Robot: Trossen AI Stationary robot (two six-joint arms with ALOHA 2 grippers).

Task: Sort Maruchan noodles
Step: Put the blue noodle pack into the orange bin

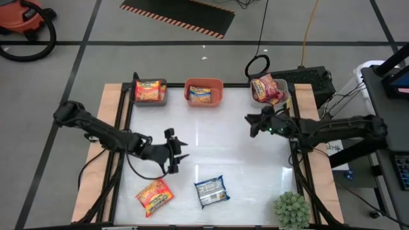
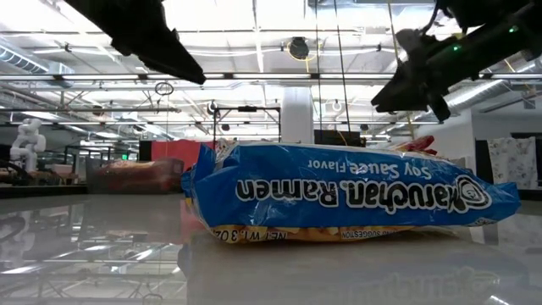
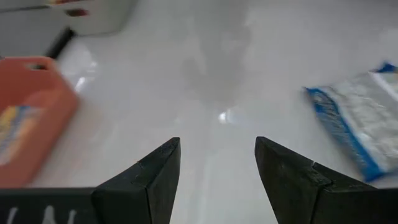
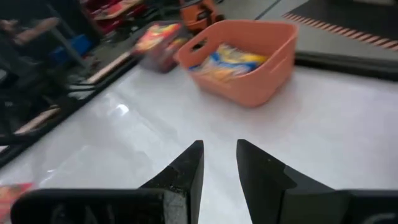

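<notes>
Three bins are sitting along the far edge of the white table [image 1: 243, 160]. The grey bin [image 1: 151, 92] on the left is holding red-and-orange packets [image 1: 147, 91]. The orange bin [image 1: 204, 91] in the middle is holding a yellow-orange packet [image 1: 200, 95]. The clear bin [image 1: 276, 91] on the right is holding red packets [image 1: 267, 88], one of which is sticking up over the rim at a tilt.

So that's three bins, the grey and clear ones each showing more than one packet as far as I can tell; anything stacked underneath is hidden. Two more packets are lying loose on the near half of the table: a blue soy sauce packet [image 1: 211, 191] near the middle and an orange-red packet [image 1: 154, 196] well to its left. At least seven visible in total. A green spiky plant [image 1: 293, 209] is sitting at the near right corner.

The left gripper [image 1: 179, 151] is hovering over the table with its fingers spread and nothing between them, the blue packet just off to one side. The right gripper [image 1: 250, 125] is hanging near the clear bin, pointing toward the orange bin, fingers only slightly apart and pinching nothing.
</notes>
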